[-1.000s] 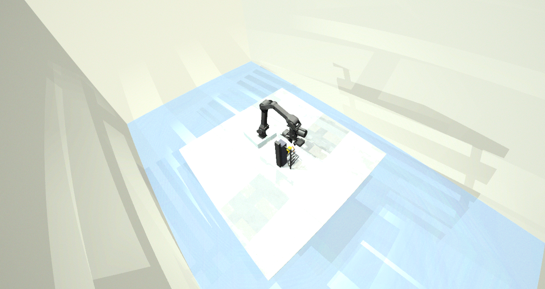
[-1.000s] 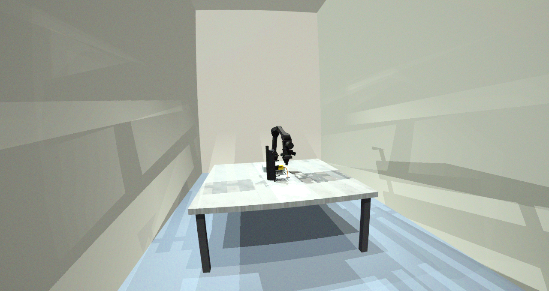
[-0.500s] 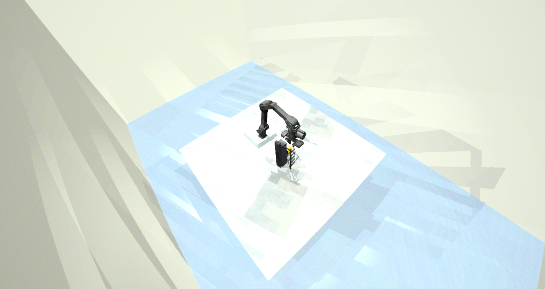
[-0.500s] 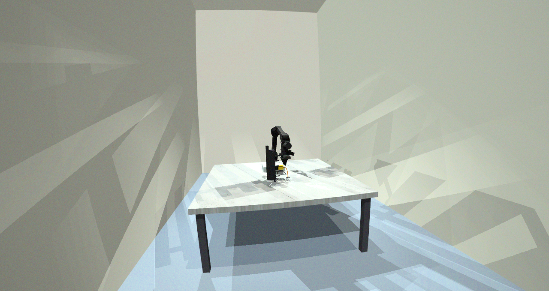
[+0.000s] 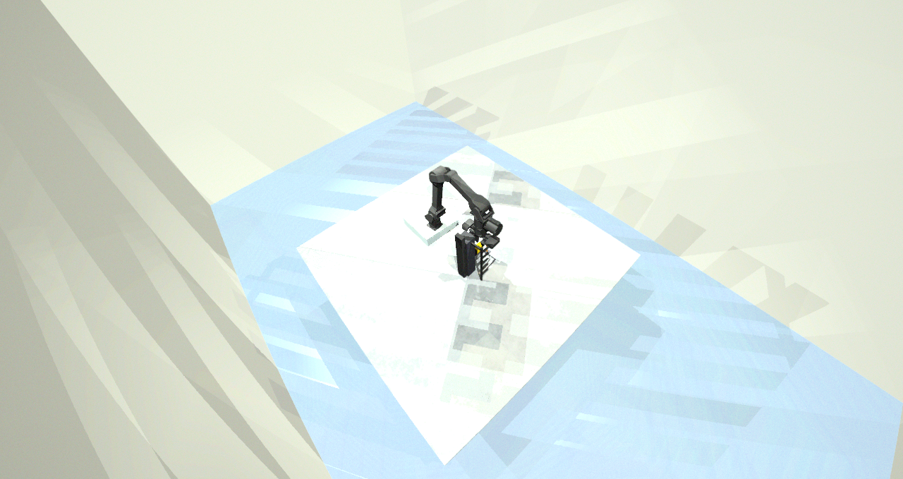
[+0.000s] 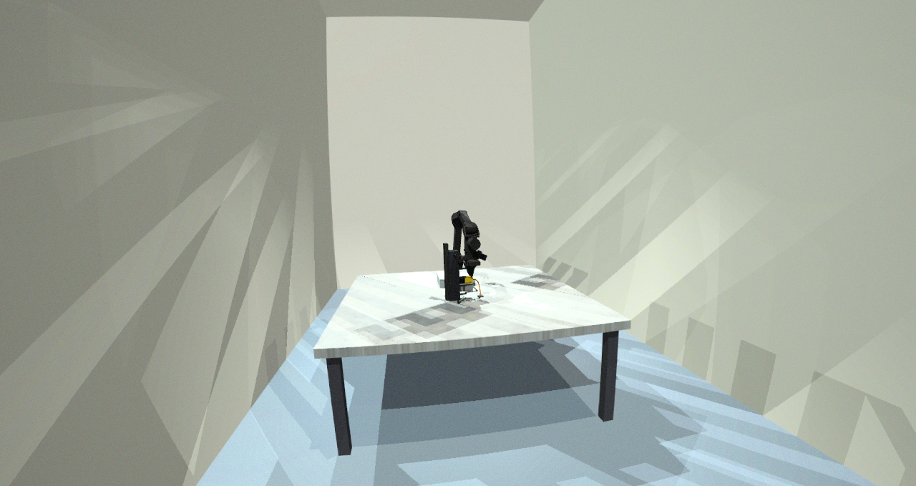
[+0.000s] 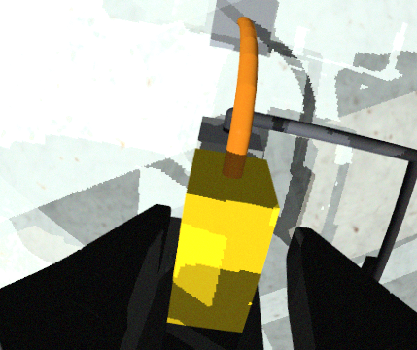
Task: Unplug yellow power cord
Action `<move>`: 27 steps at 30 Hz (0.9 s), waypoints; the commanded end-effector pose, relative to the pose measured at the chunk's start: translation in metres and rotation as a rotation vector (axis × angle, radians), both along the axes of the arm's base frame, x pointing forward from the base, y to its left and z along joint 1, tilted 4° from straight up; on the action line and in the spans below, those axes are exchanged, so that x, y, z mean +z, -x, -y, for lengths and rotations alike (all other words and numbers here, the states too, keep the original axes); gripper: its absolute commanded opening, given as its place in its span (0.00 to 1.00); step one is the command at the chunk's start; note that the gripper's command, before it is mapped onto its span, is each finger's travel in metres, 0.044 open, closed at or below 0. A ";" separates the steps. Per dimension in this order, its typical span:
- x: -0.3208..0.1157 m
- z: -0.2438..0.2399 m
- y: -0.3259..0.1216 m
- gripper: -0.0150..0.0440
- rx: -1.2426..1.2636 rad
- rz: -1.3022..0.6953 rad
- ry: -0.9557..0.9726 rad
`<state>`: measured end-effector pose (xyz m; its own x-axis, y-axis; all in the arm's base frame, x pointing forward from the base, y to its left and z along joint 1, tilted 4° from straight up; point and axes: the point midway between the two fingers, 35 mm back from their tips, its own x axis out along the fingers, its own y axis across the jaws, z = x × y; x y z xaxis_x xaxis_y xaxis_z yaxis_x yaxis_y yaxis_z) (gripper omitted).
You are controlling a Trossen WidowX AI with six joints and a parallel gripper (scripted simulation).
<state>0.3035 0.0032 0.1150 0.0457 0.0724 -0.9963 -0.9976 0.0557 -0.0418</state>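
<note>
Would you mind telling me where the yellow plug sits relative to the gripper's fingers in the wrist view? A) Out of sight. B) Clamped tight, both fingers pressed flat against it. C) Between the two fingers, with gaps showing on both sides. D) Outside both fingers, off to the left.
C: the yellow plug stands between the open gripper's two dark fingers, with a gap visible on each side.

The yellow plug (image 7: 224, 247) is a boxy block, shaded darker on its upper face and lower end. An orange cord (image 7: 245, 93) leaves its top face and curves away to a grey square on the bench. The power strip (image 5: 465, 255) is a dark upright slab, with the plug just beside its lower part.
</note>
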 end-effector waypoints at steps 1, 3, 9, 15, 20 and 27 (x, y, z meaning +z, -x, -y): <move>-0.001 0.004 0.001 0.53 0.004 -0.003 0.002; -0.002 0.004 0.001 0.53 0.004 -0.003 0.002; -0.009 0.003 0.001 0.53 0.004 -0.003 0.002; -0.013 0.003 0.001 0.53 0.004 -0.003 0.002; -0.010 0.003 0.000 0.35 0.000 0.000 0.000; -0.010 0.003 0.000 0.27 0.000 0.000 0.000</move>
<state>0.3031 0.0005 0.1043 0.0437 0.0724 -0.9964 -0.9977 0.0543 -0.0398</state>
